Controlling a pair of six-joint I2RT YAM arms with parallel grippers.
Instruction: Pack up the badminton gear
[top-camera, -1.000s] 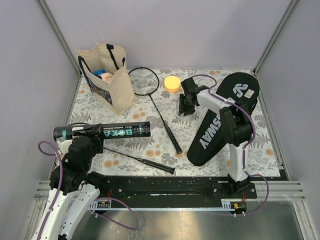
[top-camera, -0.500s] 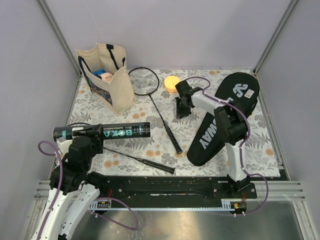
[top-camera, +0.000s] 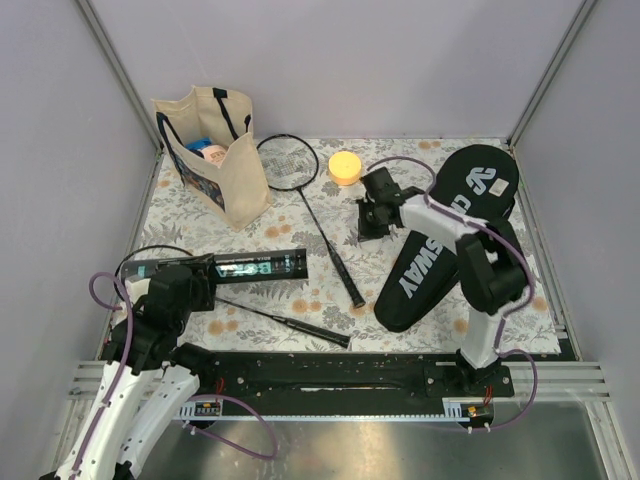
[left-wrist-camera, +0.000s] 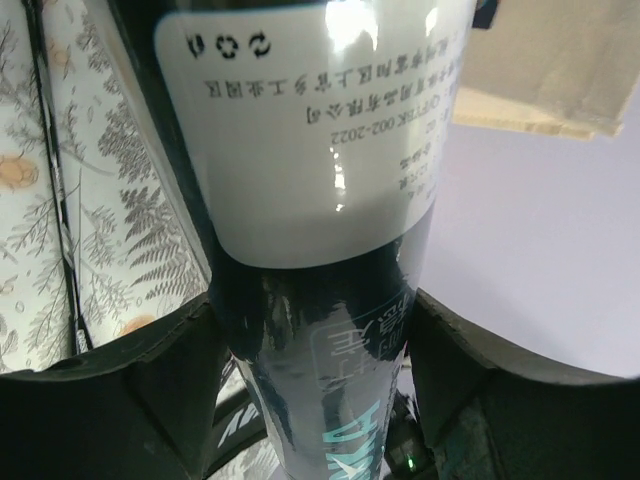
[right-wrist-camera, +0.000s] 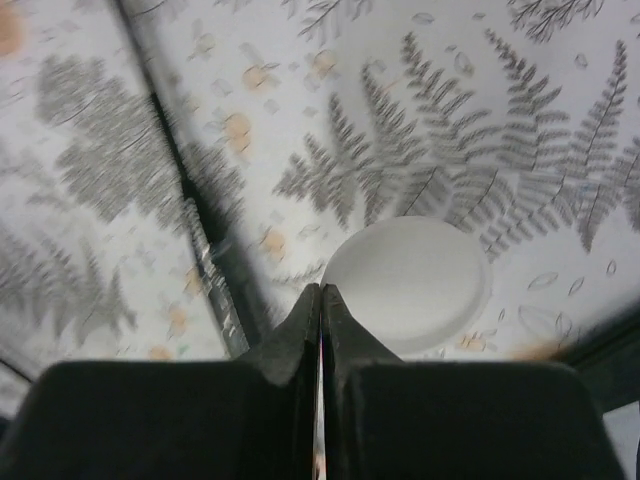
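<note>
My left gripper is shut on the long black lettered tube, held lying level over the left of the cloth; in the left wrist view the tube fills the space between my fingers. My right gripper is shut and empty, low over the cloth beside a white disc and a racket shaft; its tips touch. One black racket lies mid-table. The second racket lies in front of it. The black CROSSWAY cover lies at the right. No shuttlecocks show.
A beige tote bag with dark handles stands at the back left, with small items inside. An orange round object sits at the back centre. A floral cloth covers the table. A black rail runs along the near edge.
My left arm has shifted the tube a little to the right and turned it, so different lettering faces up. My right gripper has swung slightly right, away from the orange object, and has shut.
</note>
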